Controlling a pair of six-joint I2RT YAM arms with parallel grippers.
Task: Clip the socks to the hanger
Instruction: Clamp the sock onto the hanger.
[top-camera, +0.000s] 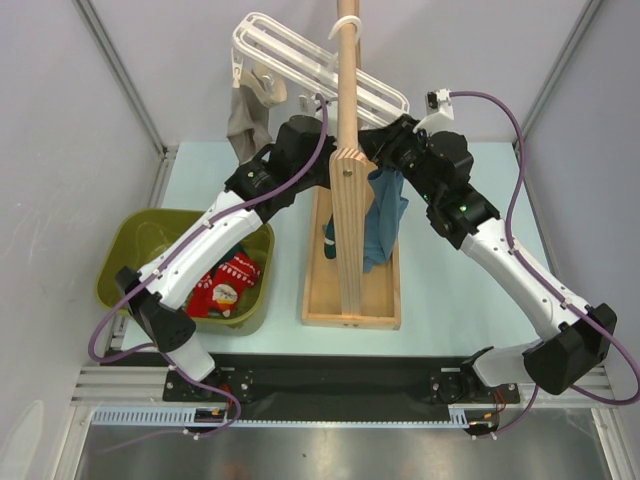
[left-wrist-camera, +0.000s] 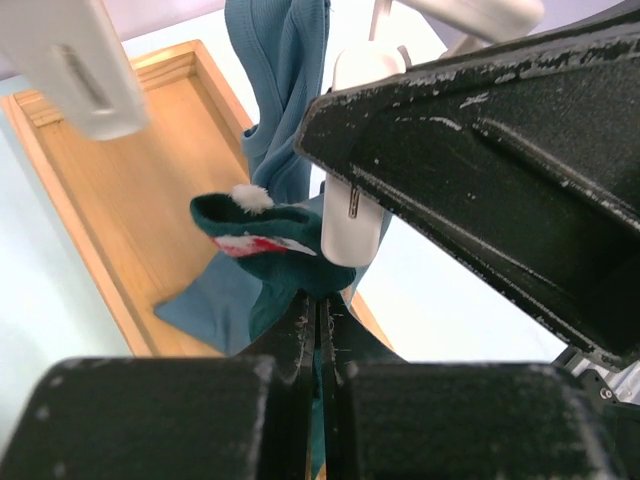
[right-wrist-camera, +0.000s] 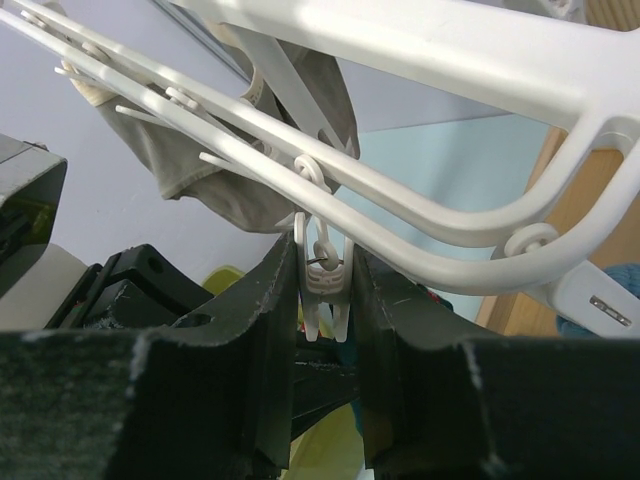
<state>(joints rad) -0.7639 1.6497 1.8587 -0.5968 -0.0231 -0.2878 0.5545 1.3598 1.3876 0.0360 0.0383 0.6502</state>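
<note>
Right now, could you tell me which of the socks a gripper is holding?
The dark teal sock, pinched in the left gripper; the red patterned socks lie in the green bin, and the grey-beige sock hangs from the hanger.

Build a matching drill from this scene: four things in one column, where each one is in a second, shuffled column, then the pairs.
Things:
1. dark teal sock
2. clip peg
3. grey-beige sock
4. red socks

Places:
A. in the green bin
B. between the fingers of the right gripper
C. pinched in the left gripper
D. hanging from the hanger

Pairs: 1-C, 2-B, 3-D, 4-A
</note>
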